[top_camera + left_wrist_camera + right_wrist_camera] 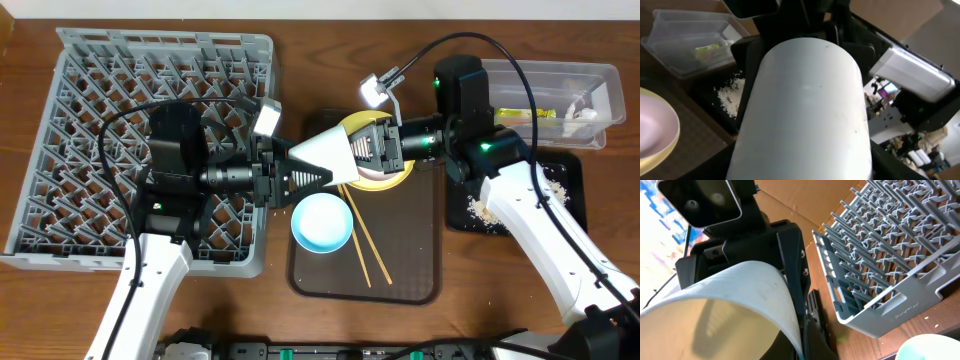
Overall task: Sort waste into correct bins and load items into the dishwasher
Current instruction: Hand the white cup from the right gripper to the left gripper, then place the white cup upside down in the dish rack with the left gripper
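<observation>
The white cup (328, 150) hangs on its side in mid-air over the brown tray (415, 270), just beside the dish rack (100, 100). It is caught between the left gripper (300, 170) and the right gripper (368, 150). The overhead view shows both pairs of jaws at the cup. The light blue bowl (321, 222) sits below.

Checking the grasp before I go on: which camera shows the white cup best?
Overhead. It shows nearly the whole white cup, lying on its side, with its outline clear. The left wrist view shows only its outer wall, which fills the middle of the frame. The right wrist view shows only part of its rim and inside.
</observation>
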Available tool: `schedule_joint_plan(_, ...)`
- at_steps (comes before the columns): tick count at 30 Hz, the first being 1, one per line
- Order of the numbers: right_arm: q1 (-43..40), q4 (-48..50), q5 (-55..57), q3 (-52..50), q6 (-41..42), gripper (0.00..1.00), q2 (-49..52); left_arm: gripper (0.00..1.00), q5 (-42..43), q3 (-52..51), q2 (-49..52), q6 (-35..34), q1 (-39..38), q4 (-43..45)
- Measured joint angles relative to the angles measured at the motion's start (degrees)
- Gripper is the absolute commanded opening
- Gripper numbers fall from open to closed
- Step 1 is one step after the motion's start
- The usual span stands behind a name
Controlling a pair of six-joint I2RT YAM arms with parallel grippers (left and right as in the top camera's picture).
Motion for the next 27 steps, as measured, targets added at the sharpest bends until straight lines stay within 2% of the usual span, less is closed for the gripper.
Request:
schedule_joint_plan(8,0.0,-0.2,1.3,0.0,0.3,0.14,0.0,0.58,-1.5,0.0,0.0,0.7,-0.3,0.0)
schedule_joint_plan(13,-0.1,-0.4,2.4,0.0,0.4,0.16,0.0,0.57,-3.6,0.0,0.0,2.7,-0.4,0.1)
schedule_joint_plan(18,-0.9,-1.5,2.8,0.0,0.4,0.25,0.0,0.57,-5.2,0.0,0.0,3.7,0.7,0.1)
schedule_joint_plan(27,-3.5,-11.1,10.9,0.0,0.3,0.28,0.0,0.56,-6.5,0.0,0.0,5.1,4.7,-1.9)
